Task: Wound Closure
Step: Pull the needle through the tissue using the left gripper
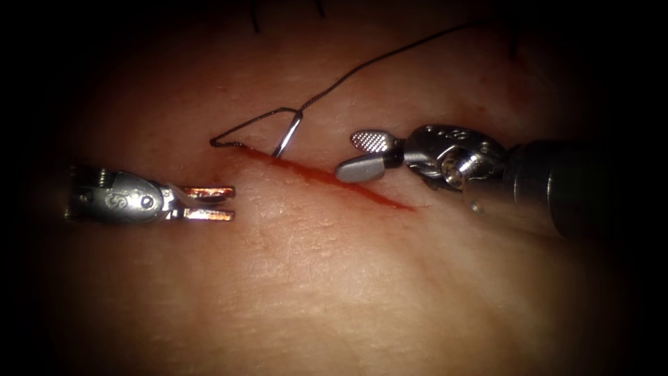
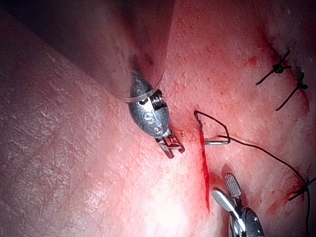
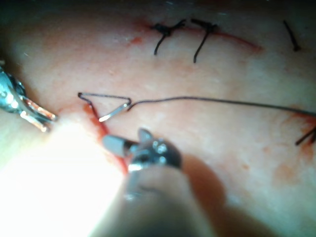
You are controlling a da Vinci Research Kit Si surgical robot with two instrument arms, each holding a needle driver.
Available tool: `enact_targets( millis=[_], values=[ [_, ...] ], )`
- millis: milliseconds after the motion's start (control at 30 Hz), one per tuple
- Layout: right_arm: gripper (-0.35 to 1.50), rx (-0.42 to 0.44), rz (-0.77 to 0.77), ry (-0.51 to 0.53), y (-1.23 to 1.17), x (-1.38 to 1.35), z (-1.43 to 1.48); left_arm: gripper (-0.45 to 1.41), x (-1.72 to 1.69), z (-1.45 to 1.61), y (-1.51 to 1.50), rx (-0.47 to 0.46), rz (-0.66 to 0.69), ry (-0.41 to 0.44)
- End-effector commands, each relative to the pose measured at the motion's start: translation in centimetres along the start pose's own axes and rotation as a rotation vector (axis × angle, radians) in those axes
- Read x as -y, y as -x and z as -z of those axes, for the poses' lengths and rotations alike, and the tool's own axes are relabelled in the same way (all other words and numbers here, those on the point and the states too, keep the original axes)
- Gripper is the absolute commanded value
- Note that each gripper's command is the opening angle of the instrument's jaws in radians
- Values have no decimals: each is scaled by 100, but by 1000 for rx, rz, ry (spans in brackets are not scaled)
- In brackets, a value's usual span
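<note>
endoscope view: left tool [image 1: 209,204] sits left of the cut [image 1: 327,177] with jaws slightly apart, right tool [image 1: 365,154] beside its right stretch with jaws wide, the left with the needle's tip end between its jaws, the right holding nothing, likely parked clear of the needle [image 1: 287,134], which stands in the tissue [image 1: 334,278] at the cut's upper edge, thread [image 1: 390,54] trailing up-right. left wrist view: open tissue lies around the left tool [image 2: 172,146], well apart from finished knots [image 2: 279,69]. right wrist view: right tool [image 3: 129,141] hovers just beside the needle [image 3: 114,112].

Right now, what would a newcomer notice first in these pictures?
The red cut runs slantwise across the tissue. The needle stands in the tissue at the cut's upper left end, thread trailing up and right. The right claw is open and empty, the left has the needle's tip end: left left of the cut, right over it.
</note>
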Motion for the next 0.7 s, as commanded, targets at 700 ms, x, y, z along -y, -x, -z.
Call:
enact_targets(
  millis=[700],
  values=[
    [130,-18,0,-6,1,0,-9,-45,4,30,-65,-123,427,514]
  ],
)
